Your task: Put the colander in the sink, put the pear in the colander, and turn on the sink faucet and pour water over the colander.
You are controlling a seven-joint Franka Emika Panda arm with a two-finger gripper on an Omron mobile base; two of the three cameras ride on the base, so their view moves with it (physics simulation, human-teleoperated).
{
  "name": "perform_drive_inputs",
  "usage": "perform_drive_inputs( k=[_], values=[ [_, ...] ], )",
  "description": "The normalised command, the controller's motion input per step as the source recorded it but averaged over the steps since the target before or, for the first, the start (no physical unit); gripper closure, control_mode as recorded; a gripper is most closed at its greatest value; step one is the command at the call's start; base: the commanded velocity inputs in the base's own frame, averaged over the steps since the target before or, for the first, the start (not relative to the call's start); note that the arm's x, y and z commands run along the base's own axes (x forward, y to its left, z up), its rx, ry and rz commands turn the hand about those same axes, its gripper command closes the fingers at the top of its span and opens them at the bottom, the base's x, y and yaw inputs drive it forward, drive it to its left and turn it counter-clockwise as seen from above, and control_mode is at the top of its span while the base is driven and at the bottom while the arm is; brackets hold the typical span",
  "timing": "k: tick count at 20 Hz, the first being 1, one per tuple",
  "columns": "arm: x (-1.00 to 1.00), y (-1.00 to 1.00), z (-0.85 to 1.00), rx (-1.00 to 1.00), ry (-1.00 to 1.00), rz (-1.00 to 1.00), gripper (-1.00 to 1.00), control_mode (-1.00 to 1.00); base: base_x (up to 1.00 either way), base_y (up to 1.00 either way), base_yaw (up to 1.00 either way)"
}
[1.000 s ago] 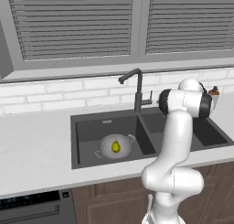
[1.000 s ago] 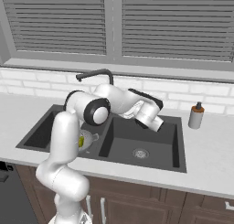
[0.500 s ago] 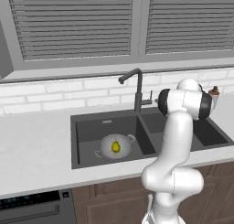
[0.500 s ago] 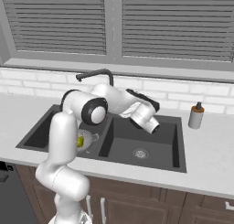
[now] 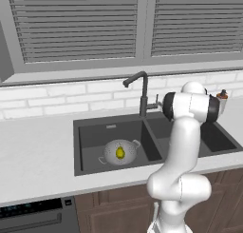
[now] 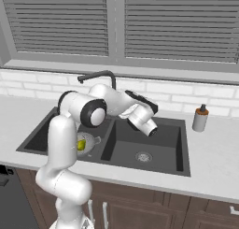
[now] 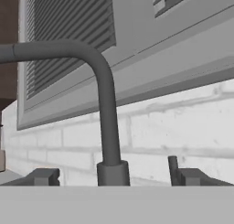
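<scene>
Grey faucet [image 7: 107,113] betw open claw [image 7: 114,176] tips, soap bottle [image 6: 201,118] nearby

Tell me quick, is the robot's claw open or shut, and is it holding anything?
Gripper: open, holding nothing, fingertips either side of the tall dark grey gooseneck faucet.

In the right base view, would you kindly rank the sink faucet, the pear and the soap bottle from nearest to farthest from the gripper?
Measured from the open gripper, which hangs over the sink's right basin:
1. Sink faucet, just behind and to its left.
2. Soap bottle, on the counter to its right.
3. Pear, in the colander in the left basin, partly behind the arm.
</scene>
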Motion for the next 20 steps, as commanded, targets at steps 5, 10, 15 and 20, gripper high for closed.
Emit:
perform_drive_inputs(
  k=[5,10,15,20],
  values=[
    [0.31,0.0,-0.05,0.0,0.0,0.0,-1.0,-1.0,0.0,0.0,0.0],
    [0.17,-0.03,-0.11,0.0,0.0,-0.01,-1.0,-1.0,0.0,0.0,0.0],
    [0.16,-0.05,-0.17,0.0,0.0,-0.02,-1.0,-1.0,0.0,0.0,0.0],
    [0.24,0.0,-0.06,0.0,0.0,-0.01,-1.0,-1.0,0.0,0.0,0.0]
  ],
)
